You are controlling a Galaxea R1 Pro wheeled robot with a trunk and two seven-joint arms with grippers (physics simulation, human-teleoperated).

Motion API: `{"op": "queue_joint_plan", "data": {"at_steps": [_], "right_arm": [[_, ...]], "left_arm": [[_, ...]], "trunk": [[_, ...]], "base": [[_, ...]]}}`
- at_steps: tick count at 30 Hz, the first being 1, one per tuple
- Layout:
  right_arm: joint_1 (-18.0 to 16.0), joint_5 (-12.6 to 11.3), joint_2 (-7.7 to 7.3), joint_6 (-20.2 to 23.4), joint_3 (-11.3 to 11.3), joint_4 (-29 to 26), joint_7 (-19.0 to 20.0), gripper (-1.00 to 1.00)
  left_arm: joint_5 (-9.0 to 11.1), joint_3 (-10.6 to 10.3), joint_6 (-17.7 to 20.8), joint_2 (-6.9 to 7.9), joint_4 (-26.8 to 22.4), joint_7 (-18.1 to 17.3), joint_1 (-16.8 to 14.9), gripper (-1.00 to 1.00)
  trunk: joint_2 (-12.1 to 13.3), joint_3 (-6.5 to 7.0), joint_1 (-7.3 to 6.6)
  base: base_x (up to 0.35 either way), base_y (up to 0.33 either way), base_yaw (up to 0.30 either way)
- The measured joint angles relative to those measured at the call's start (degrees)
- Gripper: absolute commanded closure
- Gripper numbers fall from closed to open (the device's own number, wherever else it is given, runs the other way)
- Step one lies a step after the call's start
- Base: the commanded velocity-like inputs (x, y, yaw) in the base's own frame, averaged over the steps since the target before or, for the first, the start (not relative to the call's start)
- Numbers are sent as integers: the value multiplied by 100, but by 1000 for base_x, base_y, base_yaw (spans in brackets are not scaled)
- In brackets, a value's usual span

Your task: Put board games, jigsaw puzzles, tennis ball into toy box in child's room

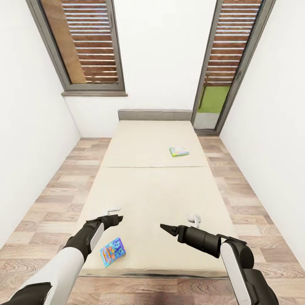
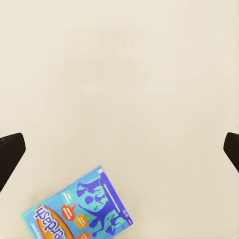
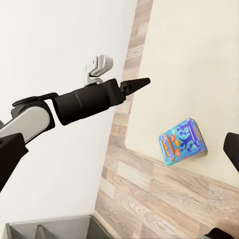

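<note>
The robot faces the bed (image 1: 148, 186) from its foot end, both arms extended forward over the mattress. Two board games lie on it. The blue board game (image 1: 113, 251) rests flat near the foot edge, toward the left corner, turned at an angle to that edge. The green board game (image 1: 179, 151) lies on the far mattress section, close to the right edge and short of the headboard (image 1: 154, 115).

The left gripper (image 1: 115, 218) hangs above the mattress, just beyond the blue board game. In the left wrist view its two fingertips (image 2: 11, 149) sit at opposite borders with bare mattress between them, so the claw is wide and holds nothing. The blue board game (image 2: 79, 209) lies off-centre in that view, so the claw is judged not yet aligned for a grasp.

The right gripper (image 1: 166, 228) points toward the left arm over the middle of the foot section. From its wrist view its fingers are wide open. The right wrist view shows the blue board game (image 3: 182, 141) near the mattress edge, beside the plank floor (image 3: 164, 194).

The nearer game is the likely first pick. Being thin and flat on a soft surface, it may need a grip at an edge.
</note>
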Motion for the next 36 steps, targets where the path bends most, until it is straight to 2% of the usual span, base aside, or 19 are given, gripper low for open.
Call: {"op": "queue_joint_plan", "data": {"at_steps": [36], "right_arm": [[0, 1, 0, 0, 0, 0, -1, -100]], "left_arm": [[0, -18, -114, 46, 1, 1, 0, -100]], "trunk": [[-1, -339, 0]], "base": [[0, 0, 0]]}}
